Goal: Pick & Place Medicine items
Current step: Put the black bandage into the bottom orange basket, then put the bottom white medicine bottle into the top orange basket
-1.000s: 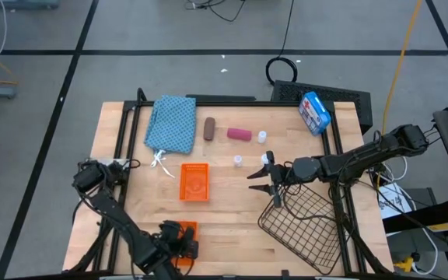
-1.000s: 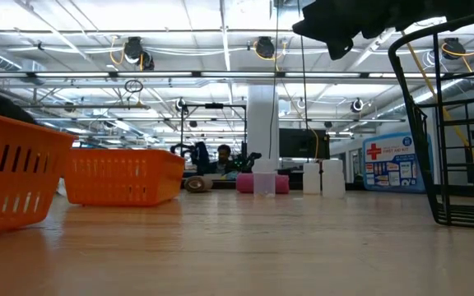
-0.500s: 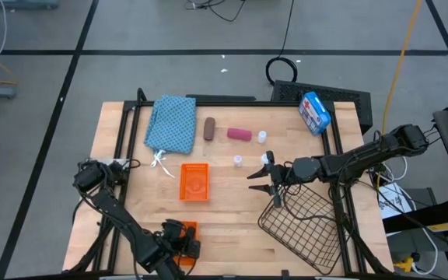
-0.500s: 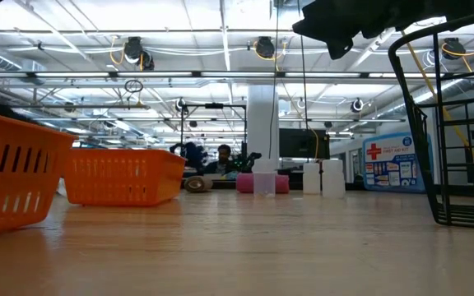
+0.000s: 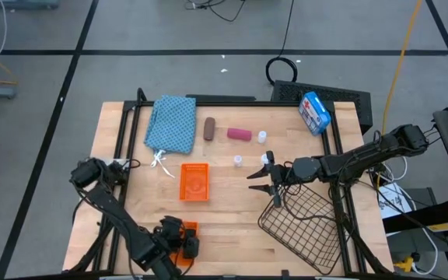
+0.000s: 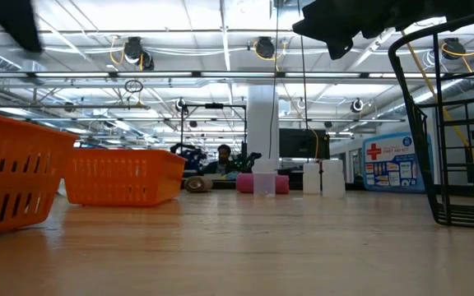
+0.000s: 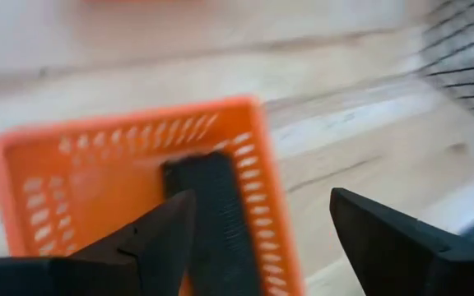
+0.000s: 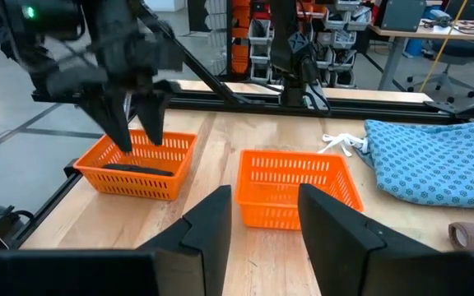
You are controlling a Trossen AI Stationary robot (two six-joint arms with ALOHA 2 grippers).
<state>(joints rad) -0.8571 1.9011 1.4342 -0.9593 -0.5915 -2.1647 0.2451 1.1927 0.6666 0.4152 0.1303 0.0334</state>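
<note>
Since a second ago the left gripper (image 5: pixel 179 243) has risen, fingers spread wide; the black cylinder (image 7: pixel 208 215) lies below it in the slotted orange plastic basket (image 7: pixel 19 156). Lift straight up, clear of the rim. Right gripper (image 5: pixel 273 183) waits half-open beside the white vials (image 5: pixel 238 160), holding nothing.

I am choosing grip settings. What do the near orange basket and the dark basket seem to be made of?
Near orange basket: probably moulded plastic, matte, with slotted walls. Dark basket: apparently thin metal wire, dark coated, an open grid you can see the table through.
</note>
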